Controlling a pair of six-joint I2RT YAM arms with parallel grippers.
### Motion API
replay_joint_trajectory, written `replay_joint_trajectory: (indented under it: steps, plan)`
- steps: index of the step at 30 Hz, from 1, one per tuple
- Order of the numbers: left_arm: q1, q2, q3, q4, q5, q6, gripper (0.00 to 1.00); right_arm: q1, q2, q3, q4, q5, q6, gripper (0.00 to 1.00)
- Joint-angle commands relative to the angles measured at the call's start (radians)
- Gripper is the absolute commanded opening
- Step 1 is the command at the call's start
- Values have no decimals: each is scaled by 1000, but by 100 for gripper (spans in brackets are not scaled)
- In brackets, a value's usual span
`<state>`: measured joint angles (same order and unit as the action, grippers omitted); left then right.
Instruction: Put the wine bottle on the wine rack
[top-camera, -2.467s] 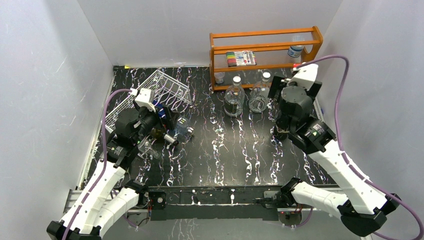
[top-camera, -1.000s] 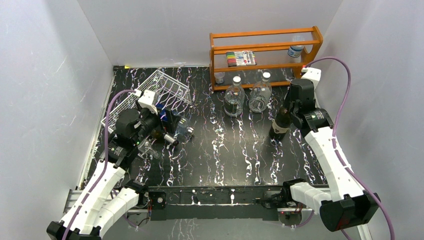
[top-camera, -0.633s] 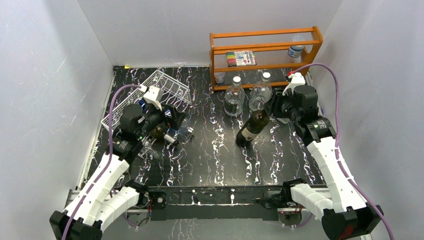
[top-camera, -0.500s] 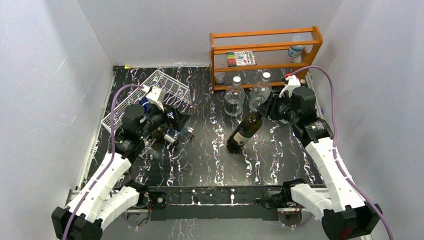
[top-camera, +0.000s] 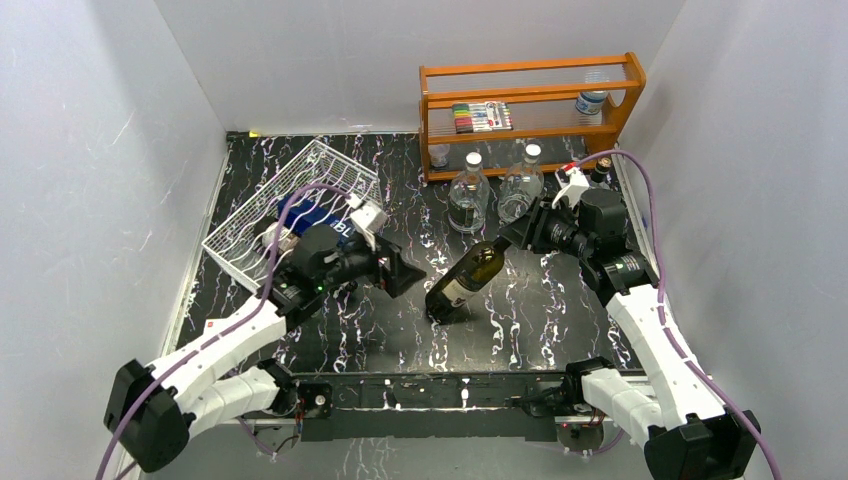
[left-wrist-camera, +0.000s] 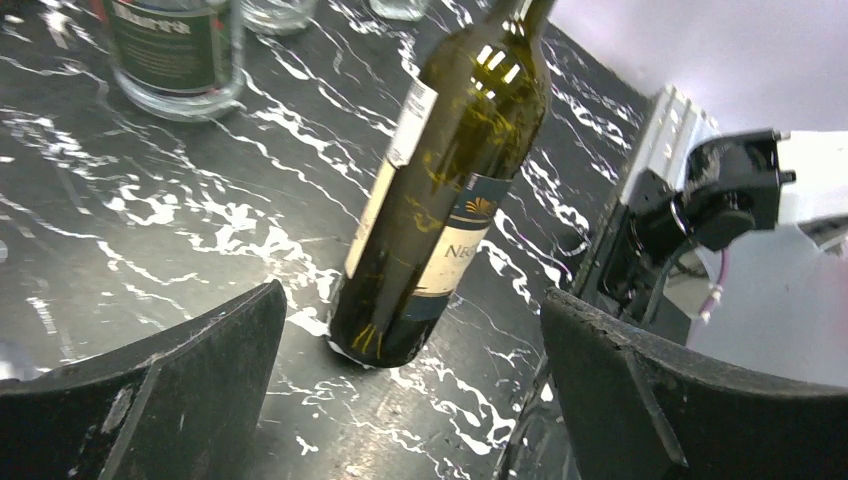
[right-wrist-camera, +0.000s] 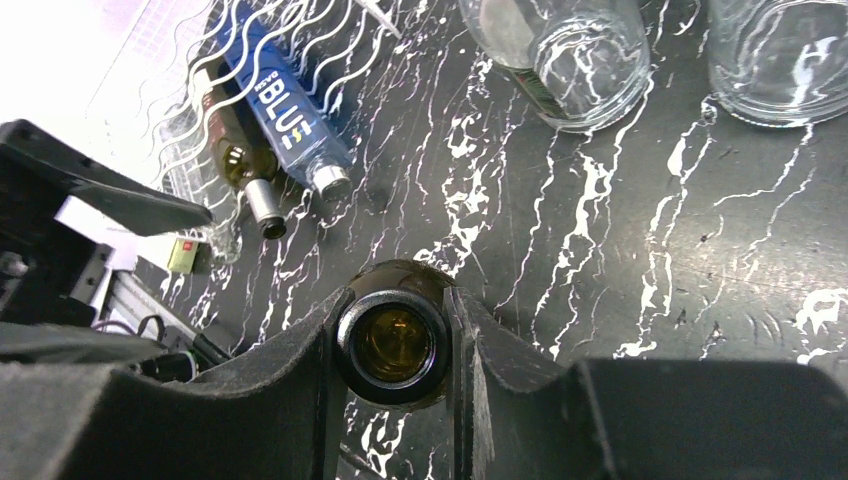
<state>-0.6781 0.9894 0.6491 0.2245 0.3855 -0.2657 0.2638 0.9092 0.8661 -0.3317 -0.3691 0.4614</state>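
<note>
Top external, centre: a tilted dark-green glass wine bottle (top-camera: 463, 284) is being clamped at its neck by the right end effector (top-camera: 512, 237); it could be knocked loose by the spread-apart left end effector (top-camera: 405, 275).

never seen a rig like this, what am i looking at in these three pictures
Two robot arms bolted to a black table. The wide picture looks down from above; the other two come from cameras on each wrist. The right arm has its jaws shut on the neck of a tilted wine bottle. The left arm, jaws open, faces it. Also there: a white wire wine rack with a blue bottle lying on it, two clear glass bottles, an orange wooden shelf.
</note>
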Motion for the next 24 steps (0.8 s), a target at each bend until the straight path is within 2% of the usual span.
replay_joint_trajectory:
  steps: [1,5,9,13,16,18,24]
  plan:
    - [-56,49,-19,98,16,33,98,0,-32,19,67,-117,-19,0]
    - [-98,127,-50,173,52,-4,98,1,-12,26,41,-158,-57,0]
    - [-162,194,-58,200,-4,-8,98,2,-1,28,42,-199,-61,0]
    - [-170,264,-45,227,15,-21,98,1,-8,23,57,-226,-71,0]
    - [-174,316,-26,277,89,-62,98,1,-10,17,80,-261,-76,0]
    - [-181,333,-31,323,78,-75,98,1,-17,16,91,-268,-75,0]
    - [-194,374,0,298,43,-35,98,1,-44,16,139,-299,-36,0]
